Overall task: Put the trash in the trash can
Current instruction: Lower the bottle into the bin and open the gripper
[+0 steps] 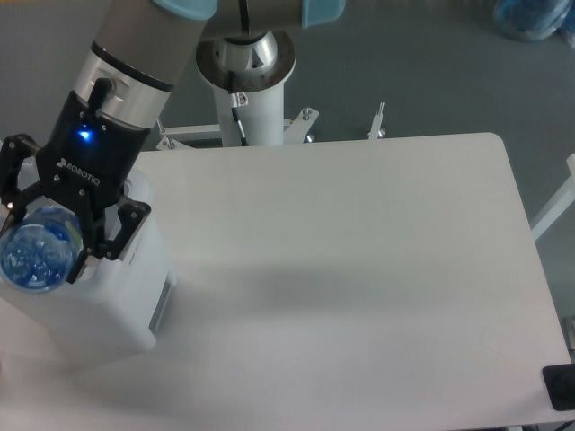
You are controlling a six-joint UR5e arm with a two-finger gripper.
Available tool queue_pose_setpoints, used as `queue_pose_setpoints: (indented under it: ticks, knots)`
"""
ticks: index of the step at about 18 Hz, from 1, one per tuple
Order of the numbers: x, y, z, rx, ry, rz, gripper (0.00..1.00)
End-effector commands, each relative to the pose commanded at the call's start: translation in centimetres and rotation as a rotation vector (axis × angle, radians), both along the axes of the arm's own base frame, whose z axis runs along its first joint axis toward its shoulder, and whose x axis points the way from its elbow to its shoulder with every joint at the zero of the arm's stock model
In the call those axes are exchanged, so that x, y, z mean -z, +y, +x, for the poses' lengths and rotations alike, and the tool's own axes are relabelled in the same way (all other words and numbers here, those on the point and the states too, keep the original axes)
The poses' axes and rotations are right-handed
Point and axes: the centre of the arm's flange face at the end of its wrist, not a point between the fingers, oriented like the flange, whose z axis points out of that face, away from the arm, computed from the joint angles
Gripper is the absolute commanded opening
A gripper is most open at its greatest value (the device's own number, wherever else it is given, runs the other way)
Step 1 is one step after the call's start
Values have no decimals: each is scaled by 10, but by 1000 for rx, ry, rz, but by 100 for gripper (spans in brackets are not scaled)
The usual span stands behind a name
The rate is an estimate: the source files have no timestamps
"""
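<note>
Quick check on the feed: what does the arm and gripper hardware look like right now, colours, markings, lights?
The gripper is black with linkage-style fingers, white ROBOTIQ lettering on its body and a small blue light lit above it. A silver-grey wrist collar joins it to the grey arm, which has light blue joint caps at the top of the view.

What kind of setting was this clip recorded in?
Probably a robotics lab or test cell: a pedestal-mounted arm, a plain white table on grey flooring, and a staged white bin.
</note>
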Motion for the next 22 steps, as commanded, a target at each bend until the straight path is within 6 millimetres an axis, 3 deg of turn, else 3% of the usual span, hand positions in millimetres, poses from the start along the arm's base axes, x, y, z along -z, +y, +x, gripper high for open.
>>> queue_pose_setpoints:
  ticks: [3, 4, 16, 17, 22]
  knots:
    - [-3, 1, 2, 5, 11, 8, 81]
    - [-3, 1, 2, 7, 16, 10, 99]
    - [-10, -11, 4, -3, 24, 12, 100]
    - [-9, -14, -5, -16, 25, 11, 100]
    - [-8, -45, -86, -150, 28, 11, 100]
